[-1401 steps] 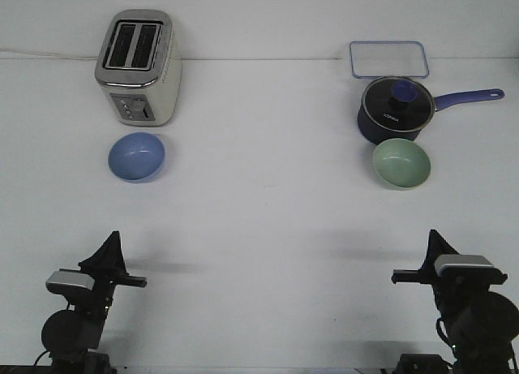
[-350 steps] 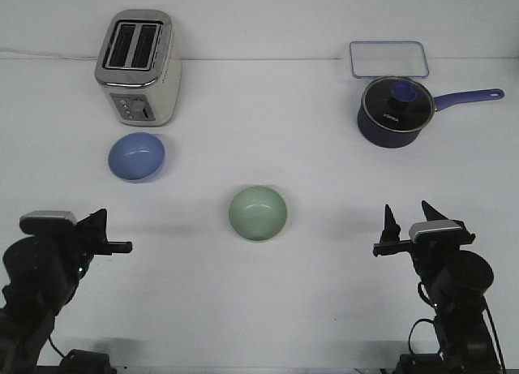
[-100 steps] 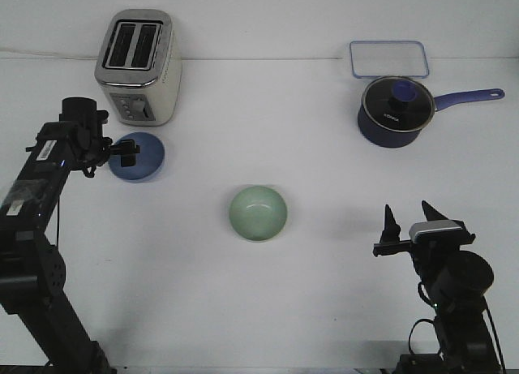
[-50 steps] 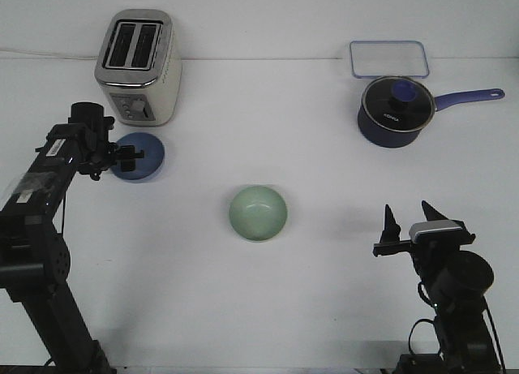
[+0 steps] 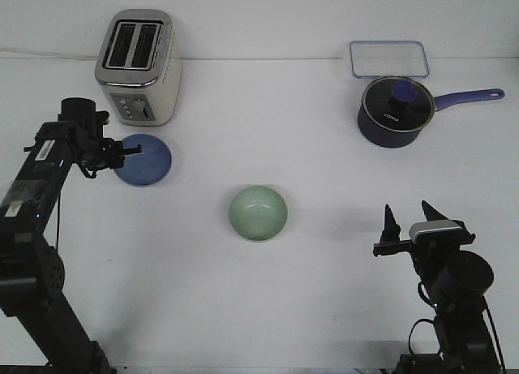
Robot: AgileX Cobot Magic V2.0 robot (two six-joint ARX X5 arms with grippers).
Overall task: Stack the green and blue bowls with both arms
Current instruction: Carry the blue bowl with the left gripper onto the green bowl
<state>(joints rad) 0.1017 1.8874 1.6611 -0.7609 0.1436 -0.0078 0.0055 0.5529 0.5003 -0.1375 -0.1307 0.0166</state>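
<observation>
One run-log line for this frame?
left gripper: shut on blue bowl rim | right gripper: open, idle | green bowl: mid-table | stack: pending

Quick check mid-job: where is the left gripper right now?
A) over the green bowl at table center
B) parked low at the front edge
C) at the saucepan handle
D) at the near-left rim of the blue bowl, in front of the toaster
D: the left gripper sits at the rim of the blue bowl, just in front of the toaster.
</observation>
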